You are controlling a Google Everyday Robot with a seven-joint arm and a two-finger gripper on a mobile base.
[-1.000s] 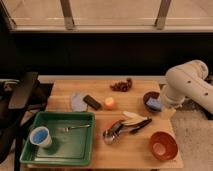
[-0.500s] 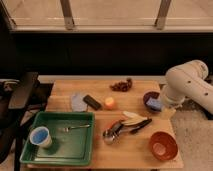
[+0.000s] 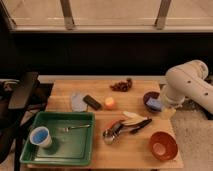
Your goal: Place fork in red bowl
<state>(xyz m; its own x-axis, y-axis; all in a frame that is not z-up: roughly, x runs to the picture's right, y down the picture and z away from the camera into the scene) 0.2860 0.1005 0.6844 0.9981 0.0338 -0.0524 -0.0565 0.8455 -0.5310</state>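
Pincer (image 3: 167,113) is held released, nothing gripped, at R edge of bench (image 3: 125,152), nr purple bowl (image 3: 146,98). Fork (image 3: 76,128) is laid in green tray (image 3: 65,116), well apart from red bowl (image 3: 163,145).

Silver fork (image 3: 76,128) in a green tray (image 3: 75,149); orange-red bowl (image 3: 163,145); cream gripper (image 3: 167,112) beside the dark purple bowl (image 3: 147,98).

Fork (image 3: 76,128) in tray (image 3: 75,148) left, bowl (image 3: 162,145) front right, hand (image 3: 168,112) behind it
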